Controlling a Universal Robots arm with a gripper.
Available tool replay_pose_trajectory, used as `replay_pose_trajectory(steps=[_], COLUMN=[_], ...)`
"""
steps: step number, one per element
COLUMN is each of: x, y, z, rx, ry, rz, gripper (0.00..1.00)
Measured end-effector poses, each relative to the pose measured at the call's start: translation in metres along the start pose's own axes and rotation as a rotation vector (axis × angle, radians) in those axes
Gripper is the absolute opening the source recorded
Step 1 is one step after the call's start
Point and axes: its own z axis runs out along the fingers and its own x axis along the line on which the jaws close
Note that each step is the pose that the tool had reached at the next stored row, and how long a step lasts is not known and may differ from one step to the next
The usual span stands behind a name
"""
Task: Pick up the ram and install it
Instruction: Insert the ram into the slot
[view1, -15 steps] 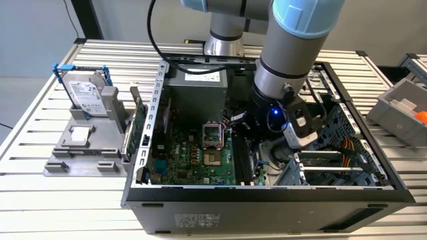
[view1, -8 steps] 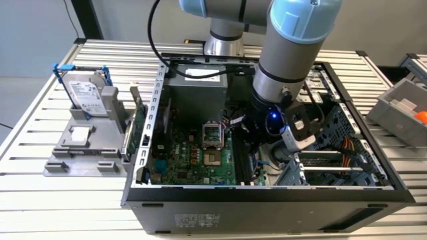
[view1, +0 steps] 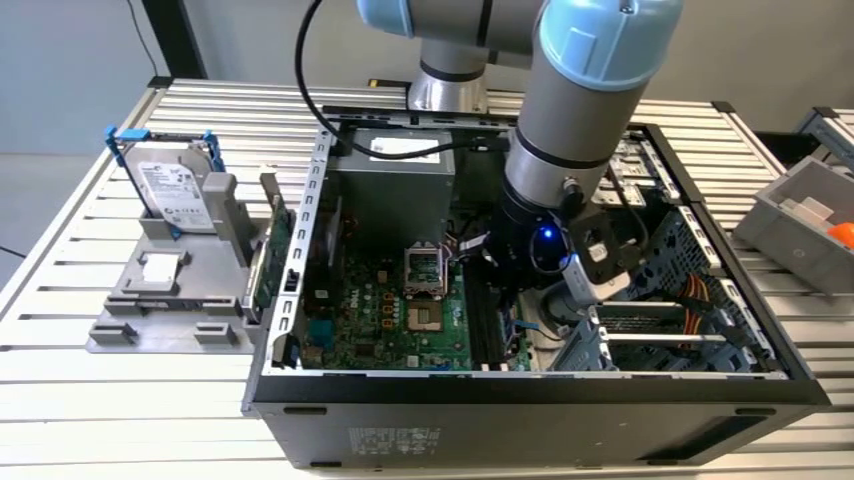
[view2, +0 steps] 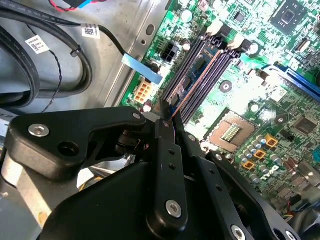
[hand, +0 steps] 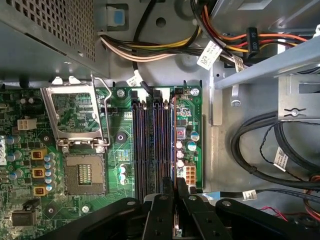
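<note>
My gripper (view2: 167, 116) is low inside the open computer case (view1: 534, 385), over the motherboard's long black memory slots (hand: 150, 145). Its black fingers (hand: 162, 200) are shut on the ram (view2: 199, 69), a thin dark bluish stick seen edge-on. The stick runs along the slots at their outer side. In the first wrist view the ram (hand: 172, 145) is a narrow line beside the outermost slot, starting at the gripper (hand: 172, 189). I cannot tell whether its lower edge sits in a slot. In the exterior view the arm's wrist (view1: 541, 240) hides the fingers.
The CPU socket (hand: 80, 172) lies beside the slots. Black cable bundles (hand: 260, 150) and a metal bracket (hand: 217, 95) crowd the other side. Outside the case, a grey rack (view1: 160, 300) holds a hard drive (view1: 174, 185) and a green card (view1: 274, 255). A grey bin (view1: 807, 215) stands at the exterior view's right.
</note>
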Motion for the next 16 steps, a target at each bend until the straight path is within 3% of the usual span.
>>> replay_pose_trajectory(steps=[16], x=[0.0019], y=[-0.0023], z=[0.0085], rx=[0.0017], ry=[-0.0001], rz=[-0.012], gripper=[0.00])
